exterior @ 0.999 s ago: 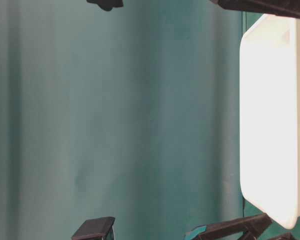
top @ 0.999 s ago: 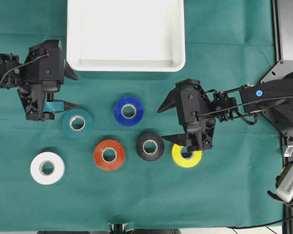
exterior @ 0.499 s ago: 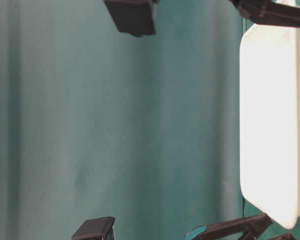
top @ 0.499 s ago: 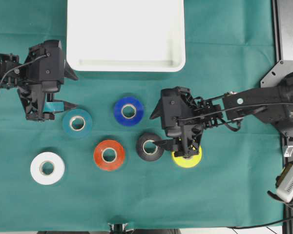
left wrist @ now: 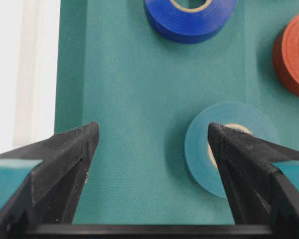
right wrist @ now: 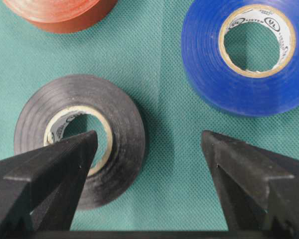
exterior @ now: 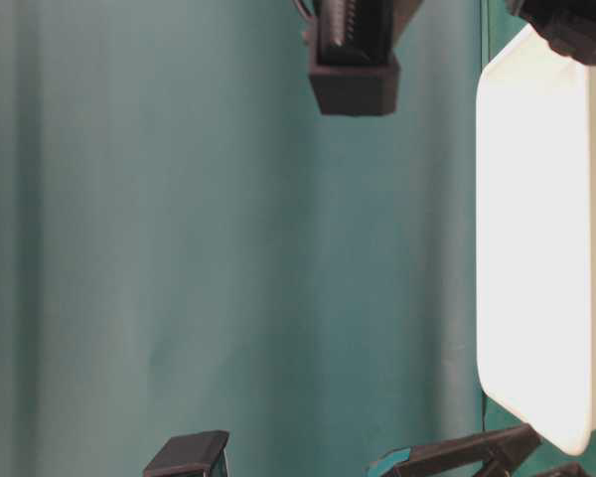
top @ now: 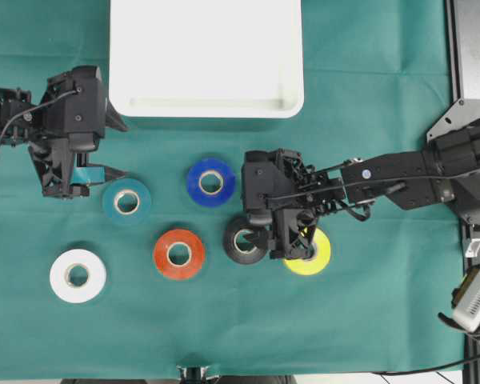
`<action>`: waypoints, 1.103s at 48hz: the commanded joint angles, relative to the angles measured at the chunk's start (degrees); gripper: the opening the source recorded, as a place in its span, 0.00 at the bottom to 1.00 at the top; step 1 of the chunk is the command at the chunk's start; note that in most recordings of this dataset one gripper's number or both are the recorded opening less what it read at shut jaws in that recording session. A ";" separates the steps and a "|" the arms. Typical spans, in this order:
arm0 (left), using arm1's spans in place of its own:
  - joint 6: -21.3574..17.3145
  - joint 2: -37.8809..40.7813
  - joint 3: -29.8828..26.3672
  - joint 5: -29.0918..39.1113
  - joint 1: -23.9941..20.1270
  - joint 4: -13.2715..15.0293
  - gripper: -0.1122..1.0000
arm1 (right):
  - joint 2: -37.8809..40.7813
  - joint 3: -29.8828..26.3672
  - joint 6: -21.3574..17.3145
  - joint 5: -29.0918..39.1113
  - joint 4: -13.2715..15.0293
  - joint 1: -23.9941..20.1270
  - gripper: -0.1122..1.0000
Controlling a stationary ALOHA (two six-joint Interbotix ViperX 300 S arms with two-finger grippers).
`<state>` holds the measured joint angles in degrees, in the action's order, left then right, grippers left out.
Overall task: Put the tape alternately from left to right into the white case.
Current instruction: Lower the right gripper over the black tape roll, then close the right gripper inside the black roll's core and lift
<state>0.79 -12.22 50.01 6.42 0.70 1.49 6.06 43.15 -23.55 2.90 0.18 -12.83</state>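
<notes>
The white case (top: 206,108) lies at the top of the overhead view with nothing in it. Below it, six tape rolls lie flat on the green cloth: white (top: 78,276), teal (top: 126,202), red-orange (top: 178,254), blue (top: 210,182), black (top: 244,240) and yellow (top: 314,256). My right gripper (right wrist: 148,137) is open, low over the black roll (right wrist: 119,124). One finger hangs over that roll's core, the other over bare cloth below the blue roll (right wrist: 209,64). My left gripper (left wrist: 153,128) is open and holds nothing. It hovers beside the teal roll (left wrist: 204,154), near the case's left corner.
The right arm (top: 384,172) stretches in from the right and partly covers the yellow roll. A grey metal base (top: 472,48) and a pale device (top: 476,296) stand off the cloth's right edge. The table-level view shows the case's rim (exterior: 487,229).
My right gripper has moved left, from over the yellow roll to over the black roll, still open. The left arm and all rolls have stayed put.
</notes>
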 commanded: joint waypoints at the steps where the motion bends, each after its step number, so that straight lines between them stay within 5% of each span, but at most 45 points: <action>1: 0.00 -0.53 -0.70 -0.35 0.00 0.09 0.94 | 0.00 -1.58 -0.26 -0.18 0.00 -0.26 0.86; 22: 0.00 -0.53 -0.35 -0.35 0.00 0.09 0.94 | 0.97 -1.93 -0.26 -0.09 0.00 -0.18 0.81; 25: 0.00 -0.53 -0.44 -0.26 0.00 0.09 0.94 | 0.97 -1.85 -0.26 -0.09 0.00 -0.26 0.73; 34: 0.00 -0.62 -0.35 -0.26 0.00 0.09 0.94 | 0.97 -2.11 -0.26 1.67 0.18 -0.18 0.28; 39: 0.00 -0.62 -0.44 -0.26 0.00 0.09 0.94 | 0.97 -2.46 -0.26 3.34 0.18 -0.18 0.14; 53: 0.00 -0.53 -0.35 -0.26 0.00 0.09 0.94 | 0.88 -3.25 -0.26 3.96 0.18 -0.18 0.12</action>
<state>0.79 -12.22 50.19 6.42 0.70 1.49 7.65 40.87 -23.73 6.68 0.26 -12.74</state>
